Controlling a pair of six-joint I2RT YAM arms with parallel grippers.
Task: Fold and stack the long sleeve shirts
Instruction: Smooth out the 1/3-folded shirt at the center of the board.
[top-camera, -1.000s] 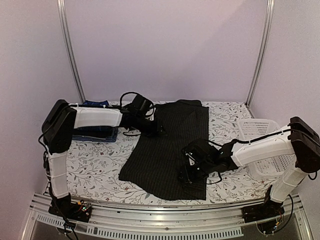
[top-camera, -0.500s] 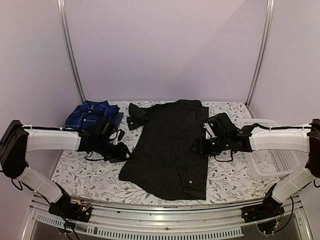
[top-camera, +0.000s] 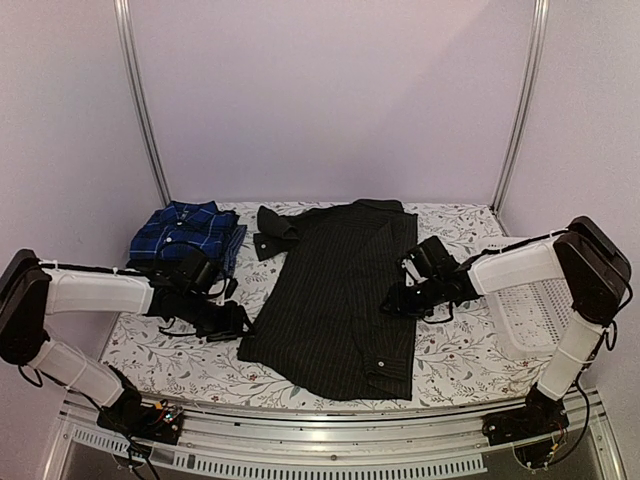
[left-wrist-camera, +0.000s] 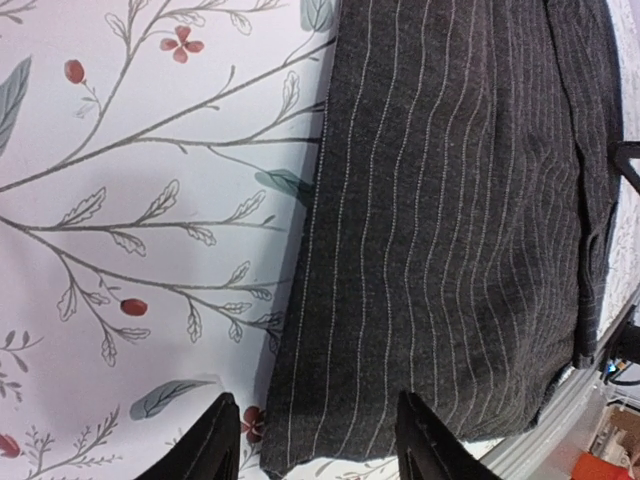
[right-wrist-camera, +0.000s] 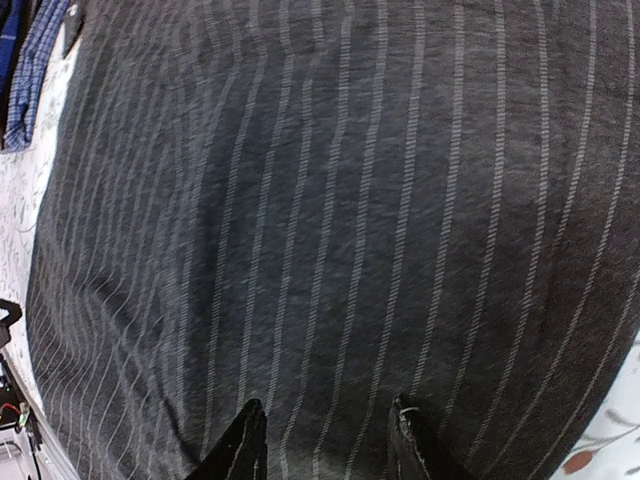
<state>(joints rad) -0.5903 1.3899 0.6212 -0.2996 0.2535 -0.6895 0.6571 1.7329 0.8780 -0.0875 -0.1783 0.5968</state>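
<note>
A black pinstriped long sleeve shirt lies spread flat mid-table, collar at the back and one cuff folded out at the back left. A blue plaid shirt sits folded at the back left. My left gripper is low at the black shirt's near-left corner. In the left wrist view it is open, and the hem corner lies between its fingers. My right gripper is at the shirt's right edge. In the right wrist view it stands open over pinstriped cloth.
A white mesh basket stands at the right edge behind my right arm. A floral tablecloth covers the table. The metal rail runs along the near edge.
The left arm swung outward and the right arm moved back a little. The left gripper came down to the near-left hem corner and opened wider. The right gripper settled at the right edge and its jaws narrowed.
</note>
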